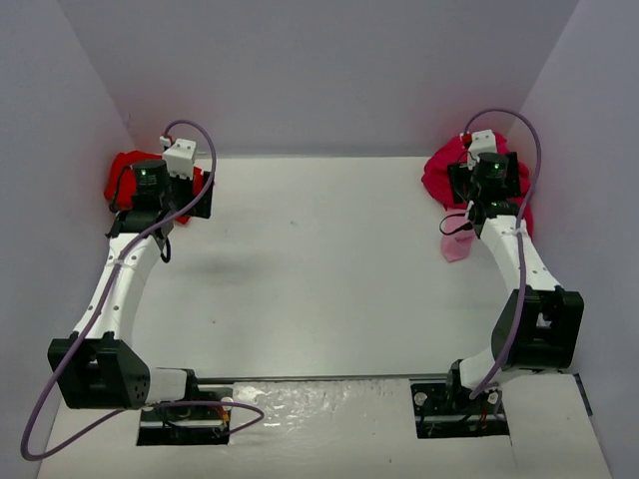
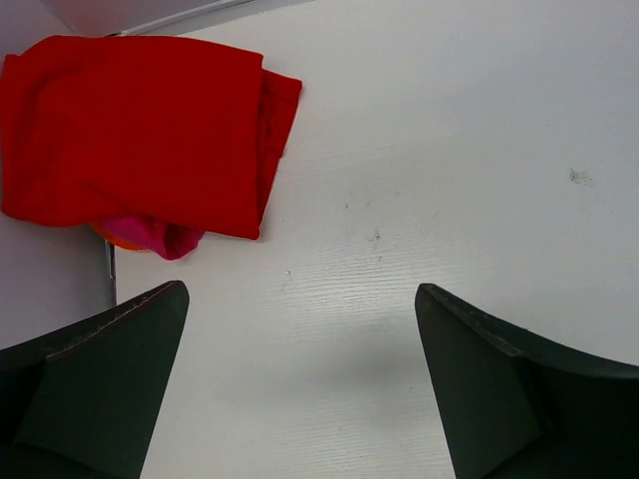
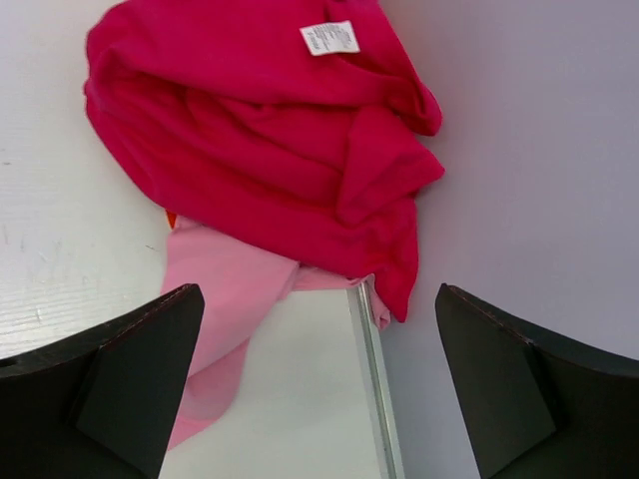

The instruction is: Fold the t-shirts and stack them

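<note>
A folded bright red t-shirt (image 2: pixel 140 130) lies flat in the table's far left corner, on top of a magenta one (image 2: pixel 160 235) and an orange sliver (image 2: pixel 118 239). My left gripper (image 2: pixel 302 294) hovers open over bare table just right of this stack (image 1: pixel 120 178). In the far right corner a crumpled crimson-magenta t-shirt (image 3: pixel 260 130) with a white label (image 3: pixel 329 38) lies over a pale pink t-shirt (image 3: pixel 225 289). A bit of orange (image 3: pixel 170 218) peeks out at its left. My right gripper (image 3: pixel 319 291) is open above the pink cloth's near edge, holding nothing.
The white table (image 1: pixel 329 259) is boxed in by grey walls (image 1: pixel 329 70) on three sides. A metal edge strip (image 3: pixel 371 389) runs along the right wall (image 3: pixel 519 150), under the crimson shirt. Purple cables (image 1: pixel 60 379) loop off both arms.
</note>
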Controlling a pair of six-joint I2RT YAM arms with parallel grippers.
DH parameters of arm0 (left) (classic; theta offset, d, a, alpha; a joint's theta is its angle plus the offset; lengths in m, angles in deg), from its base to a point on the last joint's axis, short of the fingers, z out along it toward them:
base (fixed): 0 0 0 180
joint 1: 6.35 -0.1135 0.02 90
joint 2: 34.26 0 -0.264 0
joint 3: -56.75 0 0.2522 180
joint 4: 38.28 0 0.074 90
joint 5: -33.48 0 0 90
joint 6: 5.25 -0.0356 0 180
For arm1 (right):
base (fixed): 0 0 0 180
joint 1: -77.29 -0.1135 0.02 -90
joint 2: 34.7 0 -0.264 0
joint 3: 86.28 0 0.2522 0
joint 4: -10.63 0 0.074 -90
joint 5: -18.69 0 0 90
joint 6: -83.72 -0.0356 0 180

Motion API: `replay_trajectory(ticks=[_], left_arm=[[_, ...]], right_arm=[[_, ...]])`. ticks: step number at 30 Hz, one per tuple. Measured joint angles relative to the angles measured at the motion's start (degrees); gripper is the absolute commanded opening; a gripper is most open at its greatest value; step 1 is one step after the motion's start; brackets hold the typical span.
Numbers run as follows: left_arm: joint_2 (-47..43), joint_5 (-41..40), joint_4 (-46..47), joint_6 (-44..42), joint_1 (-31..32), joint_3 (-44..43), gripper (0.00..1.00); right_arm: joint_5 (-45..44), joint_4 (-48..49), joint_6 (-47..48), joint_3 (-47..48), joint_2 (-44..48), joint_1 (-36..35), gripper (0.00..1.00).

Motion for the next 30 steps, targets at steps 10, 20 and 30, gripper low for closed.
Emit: replay_trajectory(ticks=[10, 20, 30], left_arm=[[0.0, 1.4, -1.6, 0.4, 0.0, -0.3, 0.97], [0.3, 2.8, -3.0, -0.5, 0.0, -0.9, 0.97], [0.3, 2.9, -3.4, -2.0, 0.1, 0.5, 0.97]], right_arm=[[1.0, -3.2, -1.8, 0.5, -0.3, 1.8, 1.00], [-14.2, -5.3, 5.5, 22.3, -26.6, 2.6, 1.00], [-21.9, -11.9, 11.3, 44.1, -41.3, 4.5, 0.97]])
